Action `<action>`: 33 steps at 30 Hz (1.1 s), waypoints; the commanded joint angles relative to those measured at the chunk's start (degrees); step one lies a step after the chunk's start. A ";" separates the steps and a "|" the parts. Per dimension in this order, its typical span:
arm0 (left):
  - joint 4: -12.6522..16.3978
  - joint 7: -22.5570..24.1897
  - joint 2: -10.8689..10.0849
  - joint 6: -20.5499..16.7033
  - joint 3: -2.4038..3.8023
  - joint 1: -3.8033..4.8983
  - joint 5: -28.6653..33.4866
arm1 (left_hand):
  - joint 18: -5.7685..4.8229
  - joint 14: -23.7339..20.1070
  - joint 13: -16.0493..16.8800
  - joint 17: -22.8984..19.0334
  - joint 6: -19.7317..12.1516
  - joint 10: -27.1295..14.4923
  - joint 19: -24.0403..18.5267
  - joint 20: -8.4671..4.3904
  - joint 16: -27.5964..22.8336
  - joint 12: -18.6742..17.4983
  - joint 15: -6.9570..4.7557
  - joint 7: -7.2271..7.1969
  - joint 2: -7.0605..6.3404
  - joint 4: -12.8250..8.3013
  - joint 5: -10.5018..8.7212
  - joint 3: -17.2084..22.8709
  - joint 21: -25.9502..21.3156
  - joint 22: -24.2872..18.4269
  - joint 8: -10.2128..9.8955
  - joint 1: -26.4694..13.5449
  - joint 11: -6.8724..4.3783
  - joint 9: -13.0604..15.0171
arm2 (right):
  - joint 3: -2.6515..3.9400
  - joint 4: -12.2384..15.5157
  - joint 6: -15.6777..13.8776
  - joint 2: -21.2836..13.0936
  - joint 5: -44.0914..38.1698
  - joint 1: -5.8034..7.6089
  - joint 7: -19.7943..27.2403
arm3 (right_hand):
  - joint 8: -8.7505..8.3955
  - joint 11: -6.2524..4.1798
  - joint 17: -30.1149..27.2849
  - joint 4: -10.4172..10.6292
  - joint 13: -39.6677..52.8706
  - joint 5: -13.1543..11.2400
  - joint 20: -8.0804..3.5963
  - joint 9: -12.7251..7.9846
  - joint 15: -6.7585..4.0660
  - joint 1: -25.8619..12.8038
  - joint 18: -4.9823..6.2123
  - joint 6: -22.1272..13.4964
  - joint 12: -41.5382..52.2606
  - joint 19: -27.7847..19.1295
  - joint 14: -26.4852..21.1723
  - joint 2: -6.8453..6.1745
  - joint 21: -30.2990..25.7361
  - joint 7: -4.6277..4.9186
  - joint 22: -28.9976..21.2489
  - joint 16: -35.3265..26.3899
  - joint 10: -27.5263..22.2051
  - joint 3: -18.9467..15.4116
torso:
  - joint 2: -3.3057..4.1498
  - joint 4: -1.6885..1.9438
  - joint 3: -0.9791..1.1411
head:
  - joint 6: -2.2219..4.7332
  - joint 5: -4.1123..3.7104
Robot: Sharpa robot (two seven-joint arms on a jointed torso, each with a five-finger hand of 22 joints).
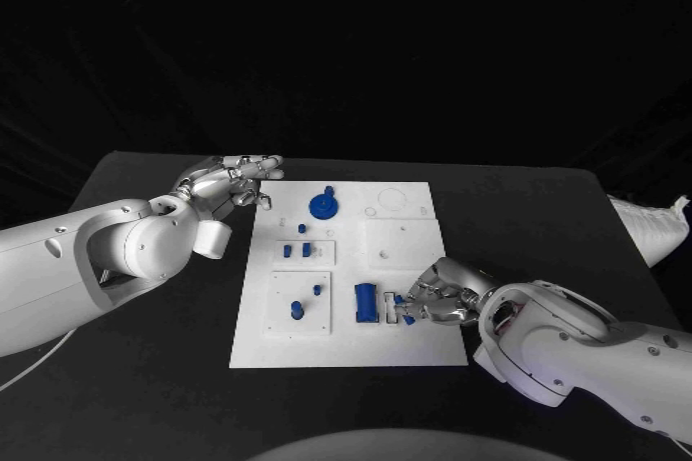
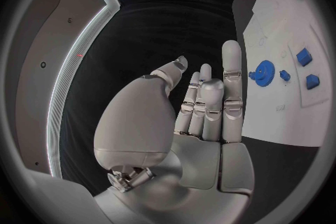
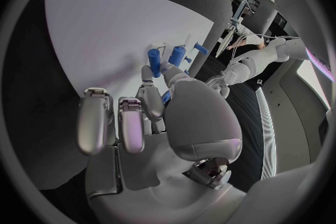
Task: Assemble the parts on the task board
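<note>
task board [image 1: 408,346], a flat matte white plate, looked partly assembled: blue gear [image 1: 326,203] seated just beside the left hand [image 1: 231,184], which hovered open with fingers apart off the board's edge. right hand [image 1: 437,295] hovered over the board, its fingertips pinching a small blue part [image 1: 405,318] beside an upright blue block [image 1: 366,302]; several smooth blue pegs [image 1: 297,249] appeared still loose.

no readable text; task board [image 1: 351,281] markings perhaps too small.

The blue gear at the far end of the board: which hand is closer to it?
Left. The left hand hovers just beside the gear, off the board's edge; the right hand is at the board's near end.
</note>
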 commanded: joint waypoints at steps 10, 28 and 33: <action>0.36 0.16 0.06 1.28 0.03 0.01 -0.51 | 1.06 -0.35 0.09 -0.17 -0.34 -0.52 -0.25 0.38 -0.22 0.31 0.06 0.04 0.86 0.11 0.31 -0.28 -0.43 -0.09 0.29 0.20 -0.13 0.03 | 0.02 -1.05 -0.44 1.45 1.03 0.17 -0.62 | 0.46 -0.76 11.79 0.45 -0.02 0.36 -0.29 0.21 -0.54 -0.83 -0.82 1.05 0.06 0.26 5.28 -0.05 0.35 -0.38 0.12 0.31 0.95 0.03 | 0.01 0.16 -0.03 | -0.07 0.07; 0.68 0.16 -0.12 1.20 0.03 0.03 -0.59 | 1.06 -0.35 0.09 -0.17 -0.34 -0.52 -0.25 0.38 -0.22 0.31 0.06 0.04 0.86 0.11 0.31 -0.28 -0.43 -0.09 0.29 0.20 -0.13 0.03 | 0.06 -2.65 1.51 2.86 1.02 0.42 -0.65 | 0.77 -0.86 11.89 0.93 0.06 0.09 -0.41 0.53 -0.64 -1.68 -0.83 1.22 0.11 0.28 5.29 -0.20 0.40 -0.48 0.21 0.38 1.04 -0.31 | 0.02 0.08 -0.03 | -0.19 0.38; 0.80 0.16 -0.13 1.20 0.03 0.03 -0.59 | 1.06 -0.35 0.09 -0.17 -0.34 -0.52 -0.25 0.38 -0.22 0.31 0.06 0.04 0.86 0.11 0.31 -0.28 -0.43 -0.09 0.29 0.20 -0.13 0.03 | 0.06 -2.91 2.65 3.04 1.25 0.47 -0.68 | 0.95 -0.89 11.91 1.35 0.11 -0.50 -0.45 0.74 -0.68 -2.31 -0.84 1.22 0.11 0.27 5.30 -0.22 0.41 -0.51 0.25 0.40 1.09 -0.59 | 0.01 0.06 0.01 | -0.29 0.50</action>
